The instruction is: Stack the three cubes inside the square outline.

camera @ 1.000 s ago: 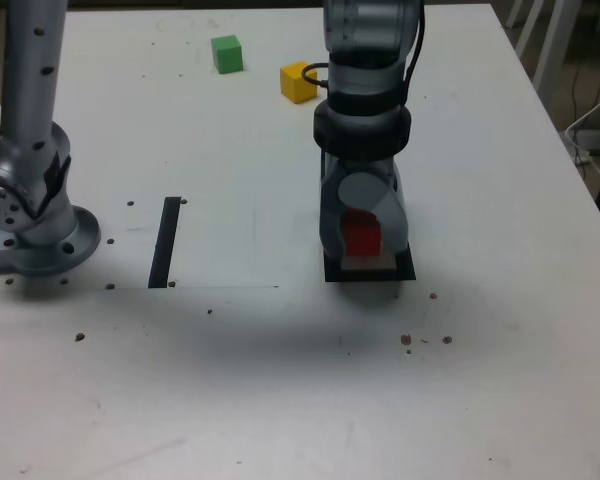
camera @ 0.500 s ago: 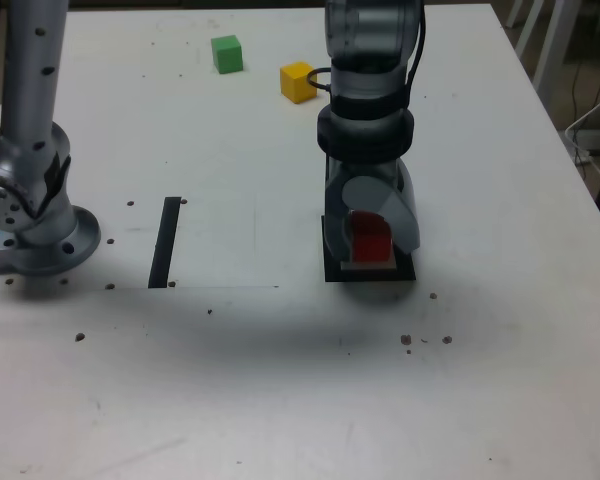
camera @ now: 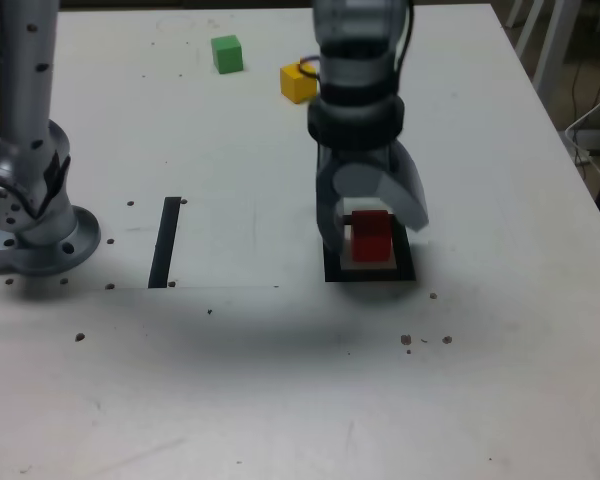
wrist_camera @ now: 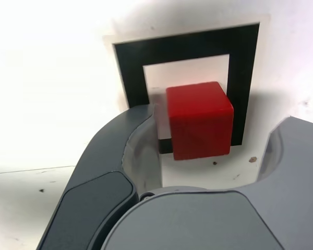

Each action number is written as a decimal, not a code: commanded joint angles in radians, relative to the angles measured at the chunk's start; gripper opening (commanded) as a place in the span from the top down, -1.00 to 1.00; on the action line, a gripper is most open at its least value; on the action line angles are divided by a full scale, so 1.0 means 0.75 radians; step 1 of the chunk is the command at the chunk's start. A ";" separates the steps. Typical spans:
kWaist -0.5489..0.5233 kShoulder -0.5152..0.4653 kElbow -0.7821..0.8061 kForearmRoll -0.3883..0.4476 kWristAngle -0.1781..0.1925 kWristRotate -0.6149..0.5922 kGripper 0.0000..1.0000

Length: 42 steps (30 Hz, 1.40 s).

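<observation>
The red cube rests on the white centre of the square outline, and nothing grips it. My gripper hangs just above it, open, one finger on each side and apart from the cube. The wrist view shows the red cube inside the black frame, between the spread fingers. The green cube and the yellow cube sit on the table at the back. My arm partly hides the yellow one.
A narrow black bar lies on the white table at the exterior view's left of the square. The arm's grey base stands at the far left. Small dark specks dot the table's front.
The jaws have spread apart and let go of the red cube, which stays in the square. The gripper has risen slightly.
</observation>
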 commanded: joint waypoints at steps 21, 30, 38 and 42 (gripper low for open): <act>0.310 -0.213 0.051 0.195 0.070 0.096 -0.95; 0.554 -0.216 0.024 0.244 0.070 0.272 -0.96; 0.776 -0.163 -0.081 0.303 0.076 0.424 -0.97; 0.862 -0.119 -0.146 0.320 0.082 0.481 -0.97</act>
